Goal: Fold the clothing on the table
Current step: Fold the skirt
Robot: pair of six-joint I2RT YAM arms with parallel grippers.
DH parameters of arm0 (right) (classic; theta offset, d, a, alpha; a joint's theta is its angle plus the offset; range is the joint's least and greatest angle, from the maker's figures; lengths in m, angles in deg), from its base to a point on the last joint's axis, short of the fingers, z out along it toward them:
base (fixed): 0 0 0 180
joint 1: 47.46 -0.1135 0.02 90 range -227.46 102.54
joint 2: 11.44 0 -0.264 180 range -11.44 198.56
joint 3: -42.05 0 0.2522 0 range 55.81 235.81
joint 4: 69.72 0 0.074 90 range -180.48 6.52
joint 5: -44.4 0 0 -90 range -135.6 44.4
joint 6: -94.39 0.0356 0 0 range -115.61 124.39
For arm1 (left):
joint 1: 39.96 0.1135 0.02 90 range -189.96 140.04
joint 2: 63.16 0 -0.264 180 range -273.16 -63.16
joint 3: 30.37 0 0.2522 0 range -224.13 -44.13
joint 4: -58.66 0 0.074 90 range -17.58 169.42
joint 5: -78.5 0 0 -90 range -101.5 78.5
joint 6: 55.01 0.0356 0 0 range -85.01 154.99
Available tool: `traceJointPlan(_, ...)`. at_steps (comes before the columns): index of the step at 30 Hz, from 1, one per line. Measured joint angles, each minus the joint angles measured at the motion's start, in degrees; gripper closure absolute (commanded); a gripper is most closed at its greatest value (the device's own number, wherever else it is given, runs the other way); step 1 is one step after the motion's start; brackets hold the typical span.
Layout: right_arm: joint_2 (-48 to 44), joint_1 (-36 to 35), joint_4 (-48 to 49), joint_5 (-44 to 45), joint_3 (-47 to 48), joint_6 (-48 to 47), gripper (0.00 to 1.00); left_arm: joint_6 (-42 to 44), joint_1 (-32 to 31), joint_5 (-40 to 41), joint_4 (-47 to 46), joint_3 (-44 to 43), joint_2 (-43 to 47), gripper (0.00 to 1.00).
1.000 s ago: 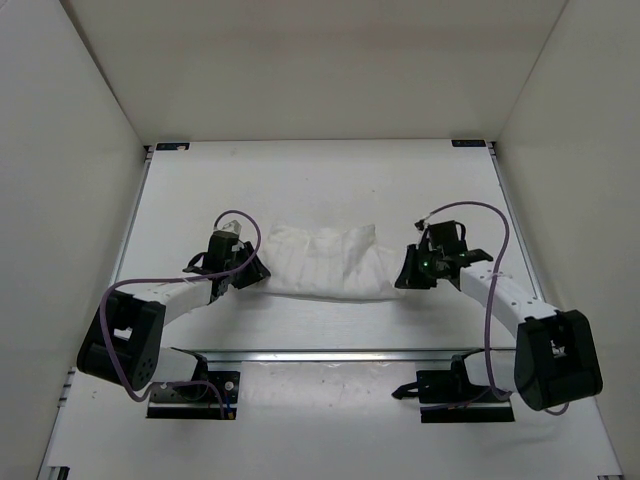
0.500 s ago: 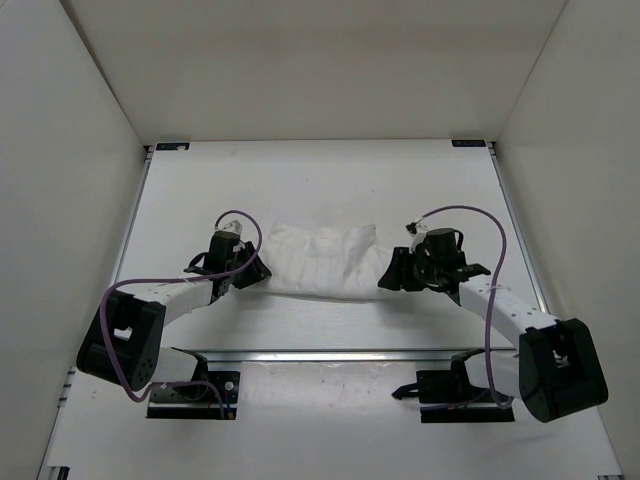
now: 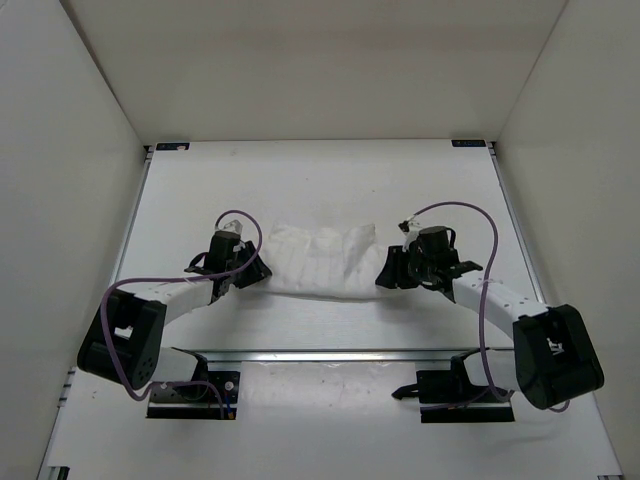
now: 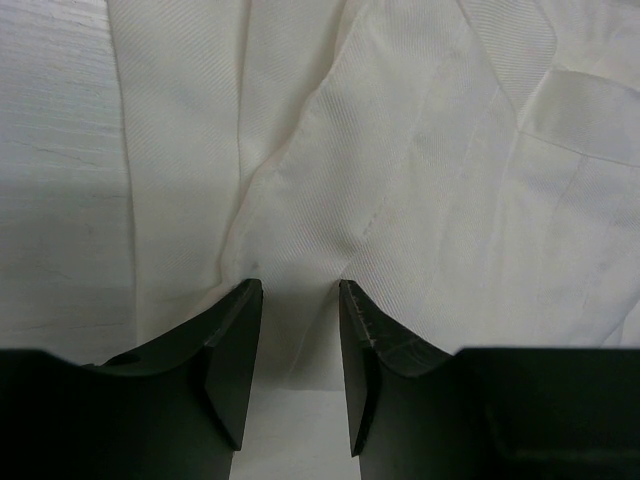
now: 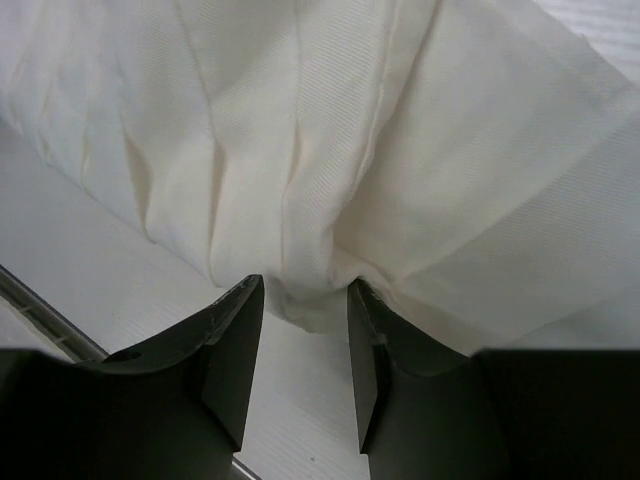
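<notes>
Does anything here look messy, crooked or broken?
Only the clothing: it lies bunched and creased in a lumpy strip on the table, not spread flat. Nothing looks spilled or torn.

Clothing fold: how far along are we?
Done: the clothing is gathered into a rumpled band across the table. In hand: left gripper and right gripper sit at its two ends, jaws apart on the fabric. Remaining: a neat, flat final fold.

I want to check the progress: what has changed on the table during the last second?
The right gripper slid left along the table into the right end of the clothing, jaws now apart at a fold. The left gripper and the rest of the cloth stayed put.
</notes>
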Motion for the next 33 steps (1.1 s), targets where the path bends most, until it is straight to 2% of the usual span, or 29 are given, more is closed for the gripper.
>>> traceJointPlan(5, -2.7, 0.4, 2.8, 0.2, 0.0, -1.0, 0.61, 0.0, 0.0, -0.2, -1.1, 0.0, -0.5, 0.52)
traceJointPlan(11, 1.8, 0.7, 4.2, 0.3, 1.1, -2.1, 0.62, -0.1, -0.1, -0.4, -1.5, -0.1, -0.9, 0.52)
traceJointPlan(16, 3.6, -0.9, -0.3, 5.2, 4.3, -2.7, 0.61, -0.2, -0.1, -0.5, -1.5, -0.2, -0.9, 0.51)
traceJointPlan(21, 0.6, -1.4, -1.4, 8.5, 5.6, -4.0, 0.6, -0.2, -0.1, -0.5, -1.5, -0.2, -1.0, 0.52)
traceJointPlan(26, 0.6, 1.0, 1.8, 5.8, 5.5, -4.4, 0.58, -0.2, -0.1, -0.7, -1.7, -0.2, -1.2, 0.51)
traceJointPlan(30, 5.4, 2.0, 3.6, 2.4, 5.5, -4.4, 0.6, -0.2, -0.1, -0.8, -1.9, -0.2, -1.2, 0.52)
traceJointPlan(31, 6.6, 2.0, 3.6, 1.4, 5.5, -4.2, 0.63, -0.2, -0.1, -0.8, -1.9, -0.2, -1.2, 0.52)
traceJointPlan(32, 7.5, 2.1, 3.6, 0.2, 5.5, -4.0, 0.74, -0.2, -0.1, -0.8, -1.9, -0.2, -1.2, 0.52)
traceJointPlan(33, 8.3, 2.4, 3.6, -1.2, 5.3, -3.5, 0.92, -0.2, -0.1, -0.9, -1.9, -0.2, -1.2, 0.52)
